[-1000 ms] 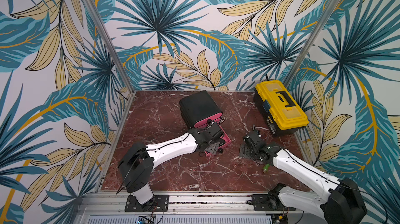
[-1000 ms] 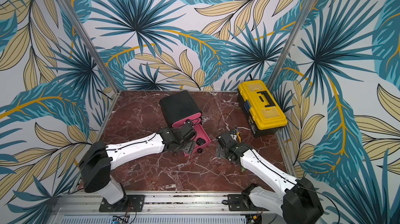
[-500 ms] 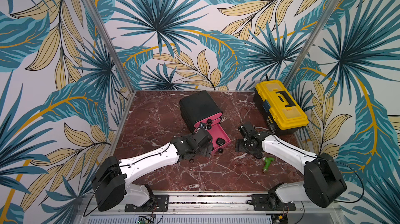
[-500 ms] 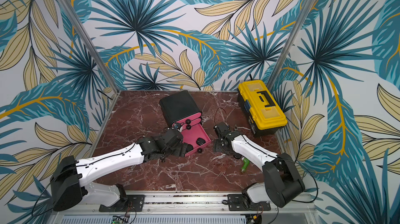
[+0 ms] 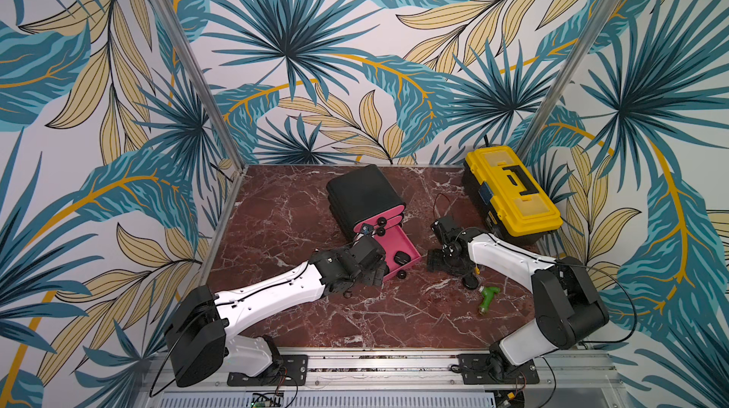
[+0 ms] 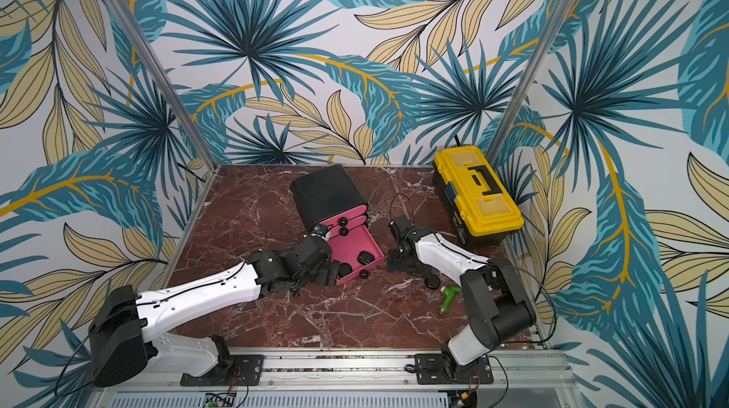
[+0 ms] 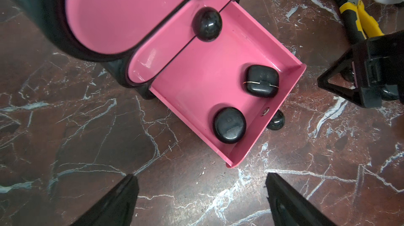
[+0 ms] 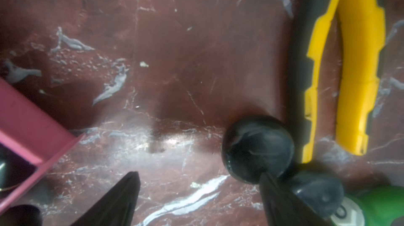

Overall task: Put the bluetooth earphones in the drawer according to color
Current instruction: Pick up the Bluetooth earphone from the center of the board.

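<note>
Top views: drawer cabinet (image 5: pixel 365 197) stands mid-worktop (image 5: pixel 315 323) toward the far edge, bottom drawer (image 5: pixel 400 240) pulled out. Round black earphone case (image 5: pixel 470 283) lies loose toward the right edge, beside the green-handled tool (image 5: pixel 488 299).

Left wrist: left pincer (image 7: pixel 201 175) spread and empty over bare worktop, just short of the drawer front. Square black earphone case (image 7: pixel 260 81) and oval black earphone case (image 7: pixel 229 125) lie apart inside.

Right wrist: right pincer (image 8: pixel 200 174) spread, nothing between the fingers. Round black earphone case (image 8: pixel 258 148) sits at one fingertip, just beside the pliers (image 8: pixel 354 61).

Judgement: step in hand is fetching the next black case. Next move calls for centring the right pincer over it, clear of the pliers, before closing; the smooth shell may slip
</note>
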Robot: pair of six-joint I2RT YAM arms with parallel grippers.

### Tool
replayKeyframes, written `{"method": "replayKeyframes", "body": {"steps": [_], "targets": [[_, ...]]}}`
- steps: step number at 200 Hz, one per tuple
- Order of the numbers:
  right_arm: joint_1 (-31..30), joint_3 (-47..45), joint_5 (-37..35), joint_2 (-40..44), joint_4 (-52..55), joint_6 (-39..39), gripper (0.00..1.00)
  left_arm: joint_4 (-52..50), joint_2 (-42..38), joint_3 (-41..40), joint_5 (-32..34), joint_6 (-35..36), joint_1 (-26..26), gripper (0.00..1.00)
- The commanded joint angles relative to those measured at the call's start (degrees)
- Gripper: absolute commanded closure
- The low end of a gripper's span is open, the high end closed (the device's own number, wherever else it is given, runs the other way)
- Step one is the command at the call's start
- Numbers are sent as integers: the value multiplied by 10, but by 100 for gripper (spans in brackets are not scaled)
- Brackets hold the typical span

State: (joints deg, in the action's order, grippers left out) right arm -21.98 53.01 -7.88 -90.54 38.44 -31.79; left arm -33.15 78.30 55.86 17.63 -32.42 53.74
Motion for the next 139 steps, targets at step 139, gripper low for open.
{"method": "replayKeyframes", "body": {"steps": [139], "targets": [[37,84,54,-52,5,74,10,1,-17,-11,11,5,-3,3]]}}
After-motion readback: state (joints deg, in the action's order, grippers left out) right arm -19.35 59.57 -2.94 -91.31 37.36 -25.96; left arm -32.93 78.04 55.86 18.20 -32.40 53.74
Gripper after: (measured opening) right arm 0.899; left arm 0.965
